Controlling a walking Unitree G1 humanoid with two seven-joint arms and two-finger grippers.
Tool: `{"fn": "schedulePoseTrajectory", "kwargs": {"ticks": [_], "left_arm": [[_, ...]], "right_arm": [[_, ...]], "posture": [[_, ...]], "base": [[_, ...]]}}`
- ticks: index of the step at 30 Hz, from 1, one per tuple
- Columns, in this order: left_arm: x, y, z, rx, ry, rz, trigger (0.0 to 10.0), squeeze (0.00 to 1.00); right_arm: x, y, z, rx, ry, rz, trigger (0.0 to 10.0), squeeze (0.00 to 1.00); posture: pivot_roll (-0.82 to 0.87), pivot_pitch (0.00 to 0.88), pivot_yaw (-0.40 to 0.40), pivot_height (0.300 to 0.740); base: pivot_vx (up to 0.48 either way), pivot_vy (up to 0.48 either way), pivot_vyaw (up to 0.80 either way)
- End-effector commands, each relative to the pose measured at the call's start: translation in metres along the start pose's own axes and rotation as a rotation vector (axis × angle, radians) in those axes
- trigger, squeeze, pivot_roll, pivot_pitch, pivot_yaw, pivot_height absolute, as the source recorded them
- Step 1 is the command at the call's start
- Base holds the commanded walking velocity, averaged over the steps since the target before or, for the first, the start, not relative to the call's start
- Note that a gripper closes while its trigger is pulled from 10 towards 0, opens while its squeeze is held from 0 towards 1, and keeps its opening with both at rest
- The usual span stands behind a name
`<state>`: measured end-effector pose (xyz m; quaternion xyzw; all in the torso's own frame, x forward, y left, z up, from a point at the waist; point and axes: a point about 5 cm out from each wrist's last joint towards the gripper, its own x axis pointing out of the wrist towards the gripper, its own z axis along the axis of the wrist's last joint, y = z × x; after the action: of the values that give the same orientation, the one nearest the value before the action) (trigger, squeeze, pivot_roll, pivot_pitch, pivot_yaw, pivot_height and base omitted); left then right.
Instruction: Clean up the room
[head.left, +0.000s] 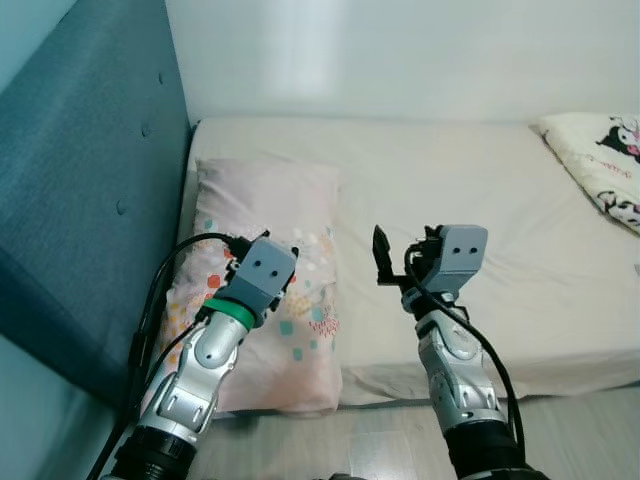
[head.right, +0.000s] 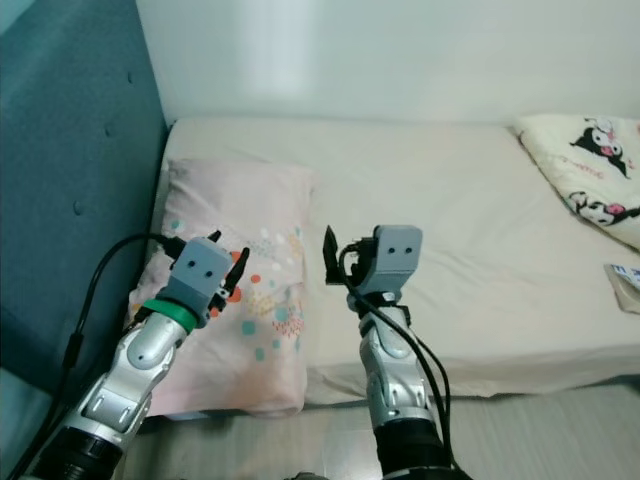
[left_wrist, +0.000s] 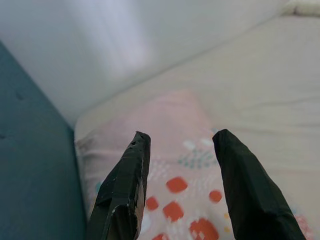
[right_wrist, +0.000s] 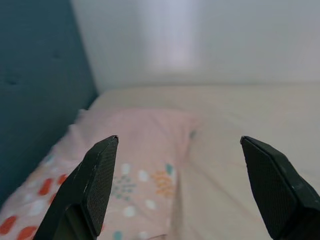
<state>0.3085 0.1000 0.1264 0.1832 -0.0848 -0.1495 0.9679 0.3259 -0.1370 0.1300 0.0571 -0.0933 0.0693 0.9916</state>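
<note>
Pink pillow (head.left: 270, 280) with coloured spots lies flat at the bed's (head.left: 480, 200) head end, against the teal padded headboard (head.left: 90, 180). Left gripper (left_wrist: 180, 150) hovers well above its near half, fingers slightly parted, holding nothing. Right gripper (right_wrist: 180, 165) hangs over the cream sheet beside the pillow, fingers spread wide. Cartoon-print pillow (head.right: 590, 175) sits far right.

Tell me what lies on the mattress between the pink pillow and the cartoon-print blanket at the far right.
Nothing: in the left eye view the cream sheet of the mattress runs bare from the pink pillow to the cartoon-print blanket. The right gripper hangs open before it.
</note>
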Motion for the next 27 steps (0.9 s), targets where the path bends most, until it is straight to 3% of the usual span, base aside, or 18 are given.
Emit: {"fn": "schedulePoseTrajectory", "kwargs": {"ticks": [1, 27], "left_arm": [[-0.0017, -0.0028, -0.0057, 0.006, 0.019, -0.004, 10.0, 0.00], [0.0001, -0.0006, -0.0083, 0.005, 0.034, 0.015, 10.0, 0.00]], "right_arm": [[-0.0027, -0.0024, -0.0040, 0.001, 0.012, -0.009, 10.0, 0.00], [-0.0042, -0.0020, -0.0067, 0.003, 0.018, -0.006, 10.0, 0.00]], "posture": [[-0.06, 0.014, -0.001, 0.736], [-0.06, 0.025, 0.000, 0.736]], "base": [[0.000, -0.480, 0.00], [0.000, -0.470, 0.00]]}}
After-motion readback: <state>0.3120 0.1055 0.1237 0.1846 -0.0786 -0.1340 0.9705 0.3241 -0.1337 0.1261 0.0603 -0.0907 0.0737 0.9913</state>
